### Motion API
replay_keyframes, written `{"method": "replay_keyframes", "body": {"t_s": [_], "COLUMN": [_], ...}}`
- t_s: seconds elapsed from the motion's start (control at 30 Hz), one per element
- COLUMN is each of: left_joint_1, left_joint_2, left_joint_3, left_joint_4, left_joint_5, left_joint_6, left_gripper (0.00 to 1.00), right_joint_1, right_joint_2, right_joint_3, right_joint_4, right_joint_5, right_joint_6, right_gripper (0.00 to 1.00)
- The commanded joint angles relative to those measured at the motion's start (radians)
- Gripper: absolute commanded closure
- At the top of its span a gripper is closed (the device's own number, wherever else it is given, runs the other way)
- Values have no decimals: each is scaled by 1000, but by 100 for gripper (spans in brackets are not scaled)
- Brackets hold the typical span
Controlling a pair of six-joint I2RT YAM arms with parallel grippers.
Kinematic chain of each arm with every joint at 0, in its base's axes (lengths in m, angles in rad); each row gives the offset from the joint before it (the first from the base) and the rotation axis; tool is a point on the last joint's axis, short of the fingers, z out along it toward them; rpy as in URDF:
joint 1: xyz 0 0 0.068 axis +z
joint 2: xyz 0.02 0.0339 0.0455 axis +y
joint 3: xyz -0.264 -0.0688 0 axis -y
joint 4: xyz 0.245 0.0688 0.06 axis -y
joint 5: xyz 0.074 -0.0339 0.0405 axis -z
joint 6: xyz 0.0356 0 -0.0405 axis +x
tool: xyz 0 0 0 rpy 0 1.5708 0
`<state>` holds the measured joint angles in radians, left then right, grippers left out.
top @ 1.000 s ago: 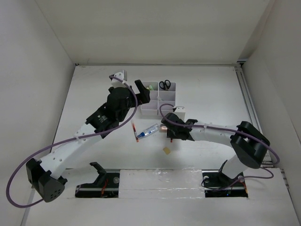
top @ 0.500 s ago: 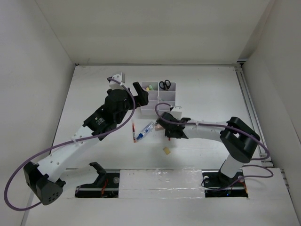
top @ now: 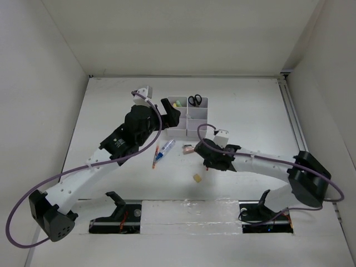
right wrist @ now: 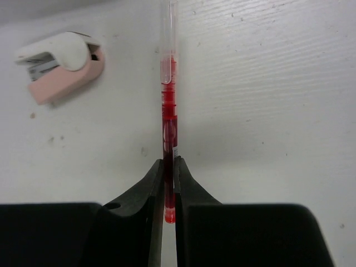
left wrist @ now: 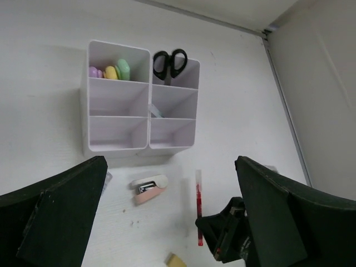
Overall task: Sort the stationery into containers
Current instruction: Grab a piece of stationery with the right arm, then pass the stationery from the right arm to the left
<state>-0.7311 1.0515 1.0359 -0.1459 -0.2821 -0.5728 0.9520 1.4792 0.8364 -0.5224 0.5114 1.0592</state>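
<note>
Right wrist: right gripper (right wrist: 169, 186) pinches red pen (right wrist: 168, 105) near one end; best lifted slowly, tilted upright over a free organizer (left wrist: 117, 148) cell. Left gripper (left wrist: 169, 206) spread.

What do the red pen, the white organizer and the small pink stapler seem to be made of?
The red pen looks like clear glossy plastic; red shows through the barrel. The organizer: smooth white plastic, walls faintly translucent. The stapler: probably matte pink-and-white plastic shell, with greyish metal inside.
</note>
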Motion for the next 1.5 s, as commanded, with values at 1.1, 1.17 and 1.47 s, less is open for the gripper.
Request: {"method": "replay_keyframes", "body": {"t_s": [1.1,1.17,1.47], "left_joint_1": [-8,-8,-8], "left_joint_2": [200,211,231], "left_joint_3": [-154,-154,-103], "left_joint_4": [626,626,617], "left_joint_5": [862,873,668], "left_joint_6": [-113,-113,-52], "left_gripper": [38,72,100], "right_joint_1": [128,128,128], "right_joint_2": [-783,-774,-812], "right_joint_3": [-164,-165,-186], "right_joint_4": [545,555,487], "right_joint_5": [-229,-257,-105], "right_joint_6": [-438,-452,-381], "right_gripper": [100,100,3]}}
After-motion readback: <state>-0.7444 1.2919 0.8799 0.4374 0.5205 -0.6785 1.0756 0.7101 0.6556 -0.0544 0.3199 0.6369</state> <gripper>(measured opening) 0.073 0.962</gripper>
